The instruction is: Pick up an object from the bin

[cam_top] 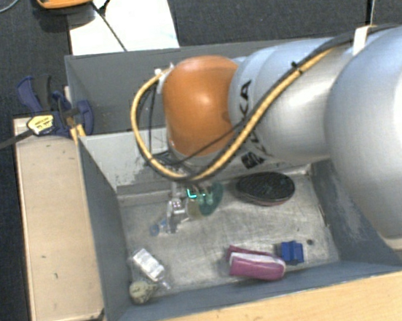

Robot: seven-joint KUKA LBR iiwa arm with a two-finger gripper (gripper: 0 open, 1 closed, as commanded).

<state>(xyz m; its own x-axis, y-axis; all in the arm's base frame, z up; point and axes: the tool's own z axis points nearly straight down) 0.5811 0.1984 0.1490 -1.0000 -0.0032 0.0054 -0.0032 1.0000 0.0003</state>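
My gripper (177, 210) hangs under the arm's orange cover, low over the back-left part of the bin floor. A teal, rounded thing (210, 199) lies right beside it on its right, partly hidden by the arm. A small bluish scrap (158, 228) rests on the floor just left of and below the gripper. Whether anything is held I cannot make out.
A black oval disc (265, 188) lies at the back right, half under the arm. At the front lie a magenta-and-pink pouch (255, 265) and a blue block (292, 252). A clear plastic piece (147, 264) and an olive ball (140, 292) occupy the front-left corner.
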